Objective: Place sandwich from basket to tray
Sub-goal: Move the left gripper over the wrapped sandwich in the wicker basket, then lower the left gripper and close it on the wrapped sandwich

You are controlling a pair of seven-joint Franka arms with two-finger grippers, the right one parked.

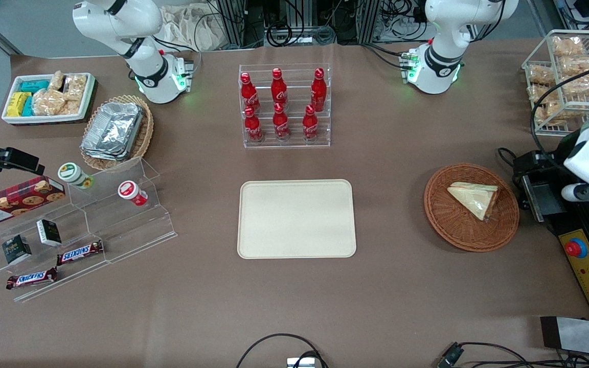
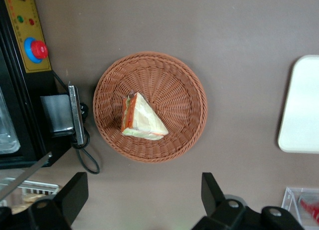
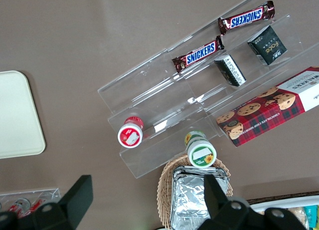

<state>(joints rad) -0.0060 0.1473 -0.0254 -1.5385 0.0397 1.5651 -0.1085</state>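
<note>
Lying flat in the basket (image 1: 471, 207), the sandwich (image 1: 474, 198) rests a little off the woven centre, its orange and green cut edge showing in the left wrist view (image 2: 143, 118). The basket (image 2: 150, 107) sits on the brown table (image 1: 386, 266) toward the working arm's end, well apart from the tray (image 1: 296, 219), which holds nothing. The gripper (image 2: 142, 200) hangs high above the table and the basket, clear of the wicker, its fingers (image 2: 74, 195) spread wide with nothing between them. The tray's edge (image 2: 300, 105) shows in that view too.
</note>
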